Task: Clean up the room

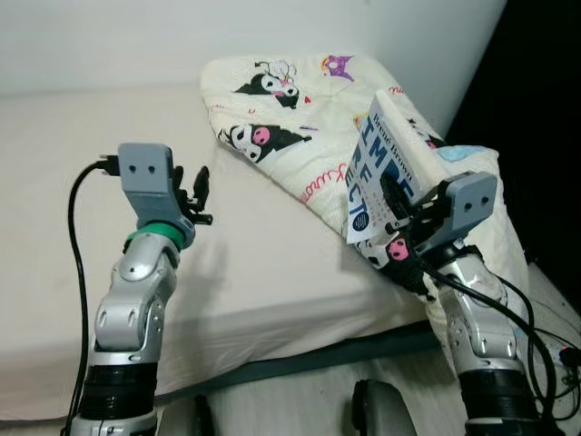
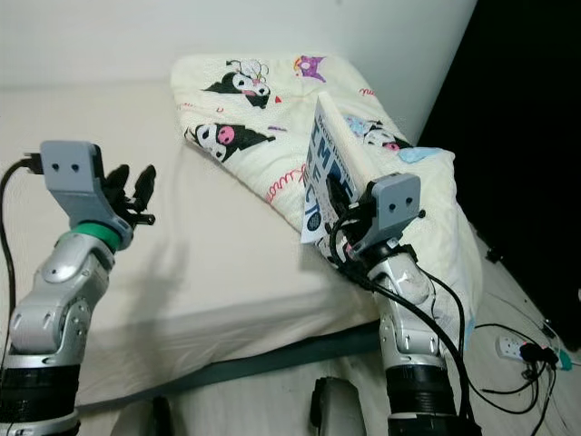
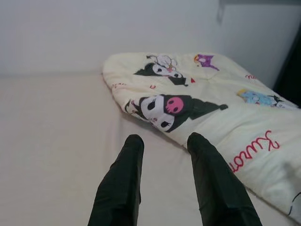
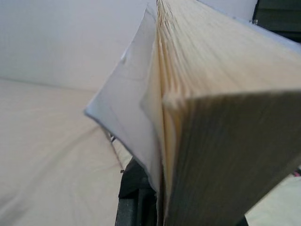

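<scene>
Above the right edge of the bed, the book (image 1: 379, 173) is being held upright and slightly tilted, its white cover with blue lettering facing the robot's left. The right gripper (image 1: 392, 211) is clamping it near the lower corner, one black finger lying across the cover. In the right wrist view the page block (image 4: 221, 108) is standing edge-on, with the front cover bowing a little away from the pages.

The left gripper (image 1: 200, 195) is hovering over the bare mattress (image 1: 263, 272), fingers (image 3: 120, 183) parted and carrying nothing.

Assessment of the step in hand: the book is apparently being carried off for tidying. Since the grip is sitting low on a tall object, the wrist should be kept steady and the book kept near vertical, or it may be levering out between the fingers; the loose cover is a further slip risk.

The cream quilt (image 1: 290, 100), printed with cartoon characters, is lying bunched across the bed's far right corner, just behind the book. A plain pale wall is running behind the bed. To the right, a dark opening is showing, and cables with a power strip (image 2: 522, 347) are trailing on the floor.
</scene>
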You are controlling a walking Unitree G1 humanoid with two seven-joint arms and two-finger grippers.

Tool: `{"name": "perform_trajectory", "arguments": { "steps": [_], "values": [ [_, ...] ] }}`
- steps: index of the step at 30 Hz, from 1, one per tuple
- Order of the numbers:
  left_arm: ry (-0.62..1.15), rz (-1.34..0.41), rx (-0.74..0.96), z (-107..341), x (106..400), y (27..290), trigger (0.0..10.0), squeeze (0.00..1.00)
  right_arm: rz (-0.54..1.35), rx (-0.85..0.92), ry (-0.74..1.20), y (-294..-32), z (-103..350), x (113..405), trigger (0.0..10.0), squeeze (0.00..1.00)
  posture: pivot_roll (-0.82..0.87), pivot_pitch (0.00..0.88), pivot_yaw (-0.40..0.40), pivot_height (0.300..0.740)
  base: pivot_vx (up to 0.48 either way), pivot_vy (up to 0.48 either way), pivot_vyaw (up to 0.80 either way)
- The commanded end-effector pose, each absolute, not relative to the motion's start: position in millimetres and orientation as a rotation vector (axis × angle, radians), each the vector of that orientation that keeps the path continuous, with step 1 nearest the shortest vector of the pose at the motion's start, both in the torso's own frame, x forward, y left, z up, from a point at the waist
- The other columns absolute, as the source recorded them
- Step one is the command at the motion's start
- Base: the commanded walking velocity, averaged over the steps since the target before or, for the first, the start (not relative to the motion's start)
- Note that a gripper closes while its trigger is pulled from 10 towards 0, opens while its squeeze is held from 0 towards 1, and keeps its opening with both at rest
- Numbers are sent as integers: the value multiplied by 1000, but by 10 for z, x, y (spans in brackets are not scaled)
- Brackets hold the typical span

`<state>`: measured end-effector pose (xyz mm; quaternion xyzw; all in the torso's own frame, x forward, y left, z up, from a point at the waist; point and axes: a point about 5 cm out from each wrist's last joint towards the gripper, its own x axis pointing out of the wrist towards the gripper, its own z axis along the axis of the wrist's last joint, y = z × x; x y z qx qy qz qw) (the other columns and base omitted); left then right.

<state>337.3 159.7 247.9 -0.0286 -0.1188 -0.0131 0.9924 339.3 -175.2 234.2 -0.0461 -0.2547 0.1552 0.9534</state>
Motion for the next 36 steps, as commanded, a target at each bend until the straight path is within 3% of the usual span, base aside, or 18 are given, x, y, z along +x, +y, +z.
{"name": "perform_trajectory", "arguments": {
  "steps": [1, 22, 36],
  "values": [
    [-233, -33, -49, 2470, 3382, 1567, 10000, 0, 305, -110, -543, -1763, 2395, 3354, 10000, 0, -110, 70, 49, 610, 0, 0, 0],
    [-222, -129, -43, 2468, 3406, 1337, 10000, 0, 251, -116, -524, -1790, 2361, 3357, 10000, 0, -116, 70, 60, 705, 0, 0, 0],
    [-206, -197, 7, 2392, 3429, 1256, 10000, 0, 168, -73, -494, -1853, 2278, 3378, 10000, 0, -120, 68, 73, 735, 0, 0, 0]
  ]
}}
